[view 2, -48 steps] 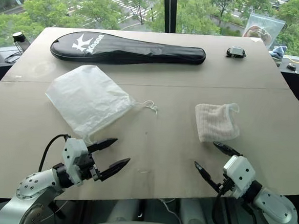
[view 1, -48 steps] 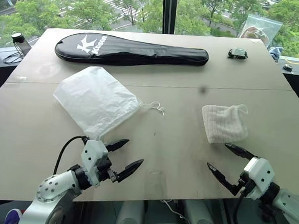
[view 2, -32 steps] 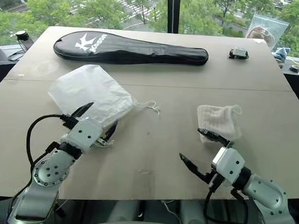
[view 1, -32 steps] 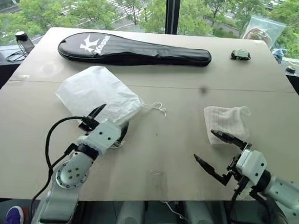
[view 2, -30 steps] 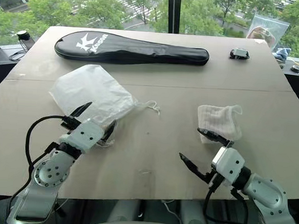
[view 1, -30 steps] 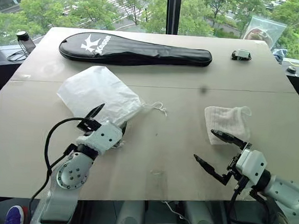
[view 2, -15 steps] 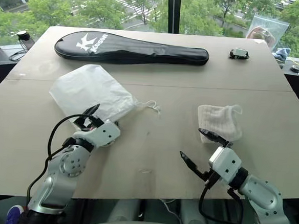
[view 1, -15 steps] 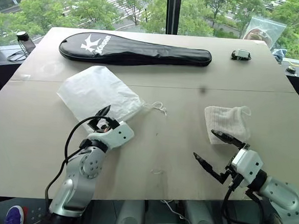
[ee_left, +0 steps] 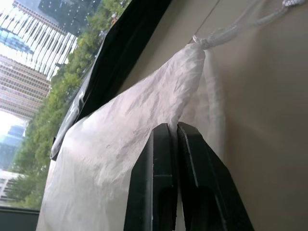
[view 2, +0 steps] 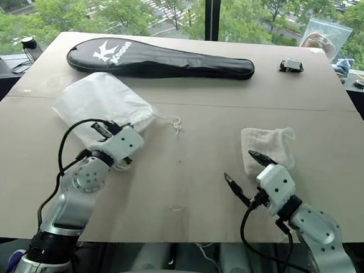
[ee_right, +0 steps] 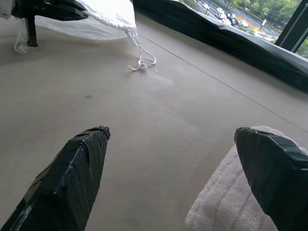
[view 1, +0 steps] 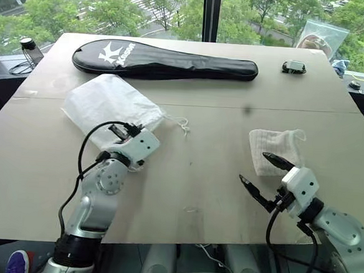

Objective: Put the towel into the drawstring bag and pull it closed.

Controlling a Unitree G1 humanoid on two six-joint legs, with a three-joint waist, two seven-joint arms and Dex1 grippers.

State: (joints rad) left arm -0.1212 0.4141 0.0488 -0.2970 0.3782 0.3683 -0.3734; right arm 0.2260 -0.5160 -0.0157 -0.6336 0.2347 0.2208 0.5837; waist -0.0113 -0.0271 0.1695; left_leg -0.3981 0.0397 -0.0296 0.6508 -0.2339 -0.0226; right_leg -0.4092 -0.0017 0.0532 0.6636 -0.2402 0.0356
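1. White, thin and semi-translucent, the drawstring bag (view 1: 109, 103) lies in the upper left of the left eye view, its far corner close to the black racket cover (view 1: 165, 61).
2. Its white cords (view 1: 178, 122) trail from the gathered mouth toward the middle of the frame, loose on the tabletop.
3. In the left wrist view the left gripper (ee_left: 172, 132) has its two black fingers pressed together on the bag's near edge, a fold of the fabric pinched between them just below the gathered mouth.
4. In the left eye view that gripper sits at the bag's lower right edge, its arm rising from the bottom left of the frame.
5. At the right middle of the frame lies the towel (view 1: 275, 150), a small ribbed white cloth, flat on the table (view 1: 198, 169) and well apart from the bag.
6. With its fingers spread wide, the right gripper (view 1: 259, 171) holds nothing; one fingertip reaches over the towel's lower edge and the other stands over bare table to the left of it.
7. Between the bag's cords and the towel a broad strip of bare tabletop runs down the centre to the table's near edge.
8. Near the table's far right edge are a small dark object (view 1: 293, 67) and, behind it, a clear zip plastic bag (view 1: 318, 36).
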